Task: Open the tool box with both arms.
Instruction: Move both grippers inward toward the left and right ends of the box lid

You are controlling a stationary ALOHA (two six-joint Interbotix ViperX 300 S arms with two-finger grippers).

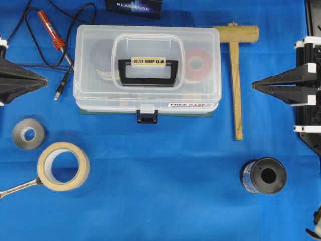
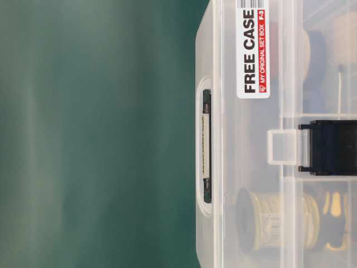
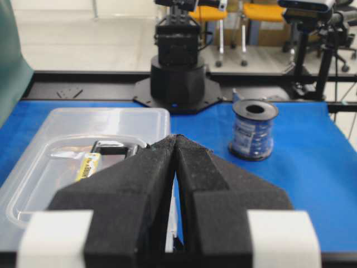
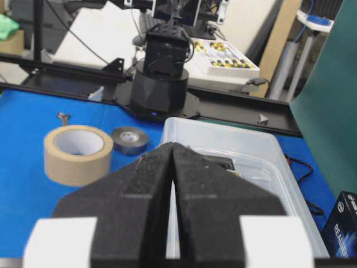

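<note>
Tool box [image 1: 146, 70] sits closed midway between both grippers, latch [image 1: 147, 116] fastened, lid down. Left gripper [image 1: 44, 80] and right gripper [image 1: 255, 86] pinched closed, empty, well apart from it — probably parked pre-approach.

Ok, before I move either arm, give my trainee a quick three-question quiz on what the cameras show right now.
1. True or false: the tool box lid is already raised.
2. Multiple choice: which item lies between the tool box and the right gripper in the overhead view? A) grey tape roll B) wooden mallet C) soldering iron
3. Fill in: the fingers of the left gripper are ____ (open or shut).

Key:
1. False. The lid sits flat and the dark latch is down at the front edge.
2. B. The wooden mallet lies there.
3. Shut. In the left wrist view the fingertips meet at a point.
</note>
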